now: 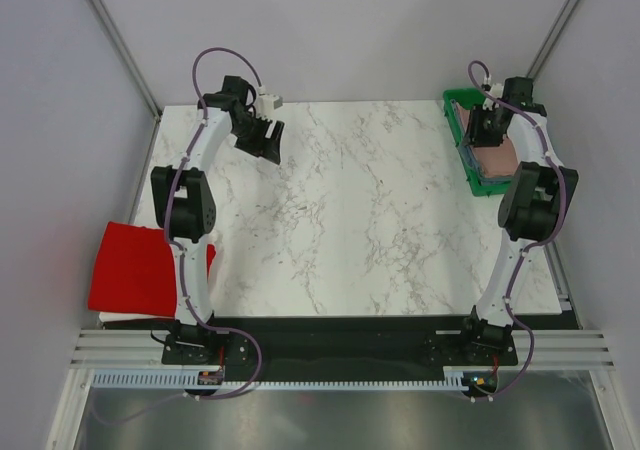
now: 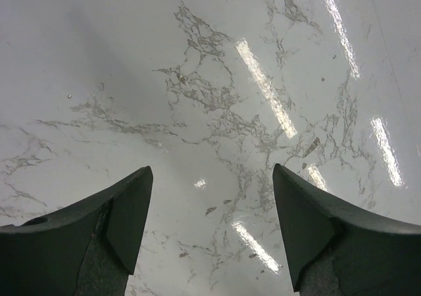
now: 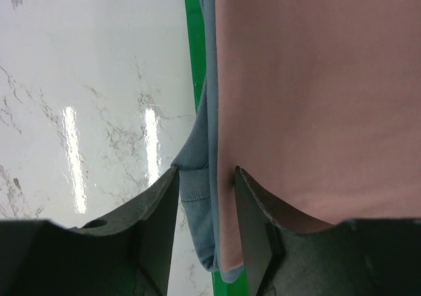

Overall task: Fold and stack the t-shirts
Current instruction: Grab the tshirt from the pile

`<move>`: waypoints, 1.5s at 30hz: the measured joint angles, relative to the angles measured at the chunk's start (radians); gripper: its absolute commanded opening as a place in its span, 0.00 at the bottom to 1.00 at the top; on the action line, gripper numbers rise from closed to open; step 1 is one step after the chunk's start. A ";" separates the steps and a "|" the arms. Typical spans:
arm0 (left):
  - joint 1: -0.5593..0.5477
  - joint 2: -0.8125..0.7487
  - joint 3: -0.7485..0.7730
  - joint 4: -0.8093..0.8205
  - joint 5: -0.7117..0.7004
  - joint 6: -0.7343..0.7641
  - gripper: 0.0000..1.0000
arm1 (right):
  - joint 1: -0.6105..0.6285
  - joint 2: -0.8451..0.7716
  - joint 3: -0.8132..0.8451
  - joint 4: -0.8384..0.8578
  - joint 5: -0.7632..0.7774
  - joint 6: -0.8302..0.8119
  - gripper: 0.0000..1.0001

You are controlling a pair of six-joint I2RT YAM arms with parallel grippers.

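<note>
Right gripper [image 3: 205, 171] fingers sit closest in the wrist view, straddling the stacked edges of the grey-blue tee [image 3: 196, 197] and pink tee [image 3: 316, 98] at the green tray [image 3: 193, 46] rim, 2 o'clock on the marble table [image 1: 380, 220]; jaws are half-closed with cloth between, can't tell if it's actually clamped. Left gripper [image 2: 212, 171] is released, holding nothing, over the marble at 11 o'clock. Red tee [image 1: 135, 268] hangs off the table edge at 8 o'clock, partly behind the left arm; the right arm covers most of the tray from above, and both tees run out of the wrist frame.
</note>
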 measured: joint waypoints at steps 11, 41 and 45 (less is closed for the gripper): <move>-0.018 0.000 0.001 0.000 -0.022 0.007 0.81 | -0.008 0.020 0.006 0.000 0.000 0.002 0.46; -0.042 0.000 0.019 -0.007 -0.046 0.008 0.82 | -0.045 0.019 0.007 0.000 -0.035 -0.003 0.00; -0.044 0.000 0.032 -0.008 -0.047 0.008 0.86 | -0.053 0.006 0.008 -0.001 -0.022 -0.007 0.00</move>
